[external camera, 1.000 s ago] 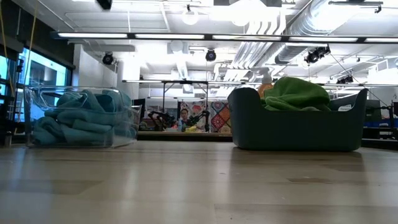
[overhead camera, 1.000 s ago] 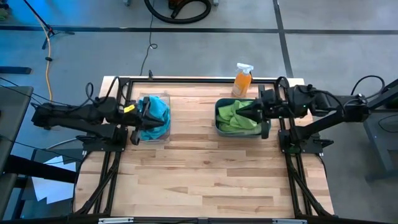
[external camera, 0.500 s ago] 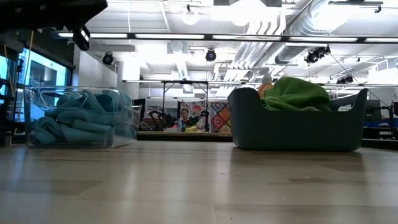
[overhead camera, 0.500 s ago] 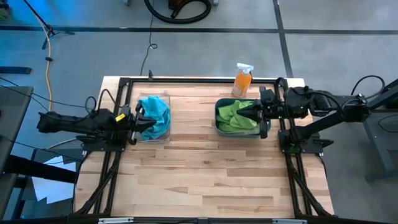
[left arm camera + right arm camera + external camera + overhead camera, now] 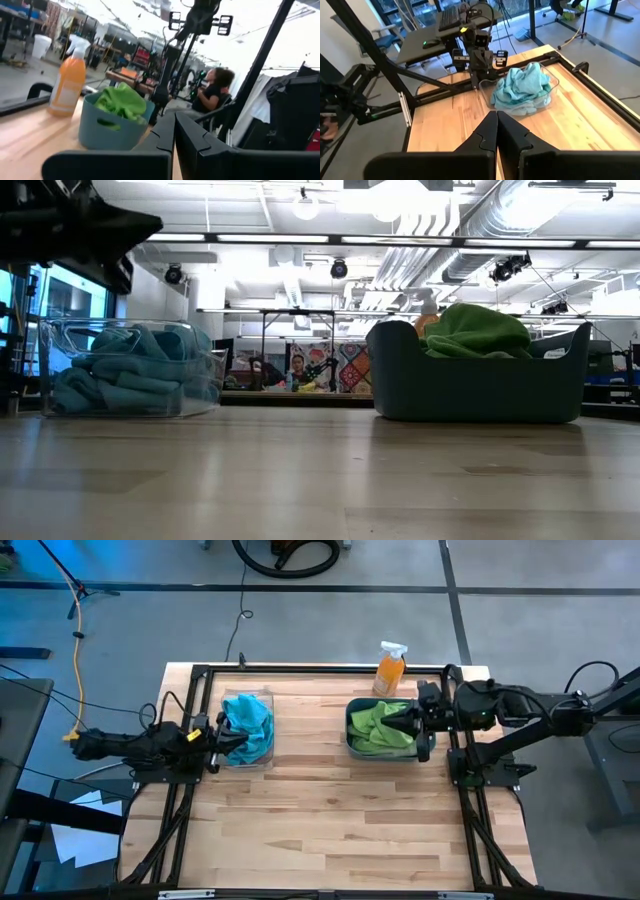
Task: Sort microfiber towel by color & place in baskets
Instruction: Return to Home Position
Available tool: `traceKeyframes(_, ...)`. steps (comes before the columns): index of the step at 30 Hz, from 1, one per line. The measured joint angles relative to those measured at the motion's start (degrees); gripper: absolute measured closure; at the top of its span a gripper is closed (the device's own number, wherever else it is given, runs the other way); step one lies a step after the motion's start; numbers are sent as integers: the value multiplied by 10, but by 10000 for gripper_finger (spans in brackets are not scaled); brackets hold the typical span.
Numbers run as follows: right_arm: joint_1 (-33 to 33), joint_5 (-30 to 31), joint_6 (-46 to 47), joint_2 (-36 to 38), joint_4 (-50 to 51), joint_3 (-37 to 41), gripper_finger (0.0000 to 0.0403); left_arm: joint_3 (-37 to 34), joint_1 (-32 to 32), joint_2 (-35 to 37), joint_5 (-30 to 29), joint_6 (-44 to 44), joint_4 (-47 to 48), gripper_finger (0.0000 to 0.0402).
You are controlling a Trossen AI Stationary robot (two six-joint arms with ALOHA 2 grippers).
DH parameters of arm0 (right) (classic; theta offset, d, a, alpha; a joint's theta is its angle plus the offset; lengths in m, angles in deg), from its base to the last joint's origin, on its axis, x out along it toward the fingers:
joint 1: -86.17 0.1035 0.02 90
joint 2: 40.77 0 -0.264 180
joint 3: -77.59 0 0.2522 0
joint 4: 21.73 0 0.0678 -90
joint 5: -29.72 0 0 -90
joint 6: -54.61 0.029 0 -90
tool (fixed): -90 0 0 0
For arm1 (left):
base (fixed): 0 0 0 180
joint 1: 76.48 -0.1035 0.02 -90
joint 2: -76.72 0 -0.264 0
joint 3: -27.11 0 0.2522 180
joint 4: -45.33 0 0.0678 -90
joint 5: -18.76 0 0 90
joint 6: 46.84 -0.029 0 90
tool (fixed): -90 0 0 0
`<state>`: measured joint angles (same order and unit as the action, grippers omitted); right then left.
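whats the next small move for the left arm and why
Likely draw the left gripper back from the clear bin toward its rest pose. The blue towels lie in that bin, the green towels in the teal tub, and both it and the right gripper by the tub are shut on nothing, so no pick seems left.

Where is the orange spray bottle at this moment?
In the high view, the orange spray bottle stands at the far edge of the table, on the right side, just behind the dark teal tub of green towels.
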<state>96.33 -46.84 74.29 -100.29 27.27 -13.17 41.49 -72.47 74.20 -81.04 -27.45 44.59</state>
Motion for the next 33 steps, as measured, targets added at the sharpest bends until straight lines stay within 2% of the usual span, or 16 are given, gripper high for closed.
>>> traceKeyframes(11, 4, -1, -5, 0, 19, 0, 403, 1, 0, 23, 0, 14, 11, 401)
traceKeyframes(21, 4, -1, -2, 0, 19, 0, 403, 1, 0, 23, -3, -21, 125, 401)
traceKeyframes(28, 4, -4, -2, 0, 18, 0, 403, 1, 0, 18, -10, -89, 124, 401)
traceKeyframes(33, 4, -4, 6, 0, 18, 0, 403, 1, 0, 18, -13, -91, 124, 401)
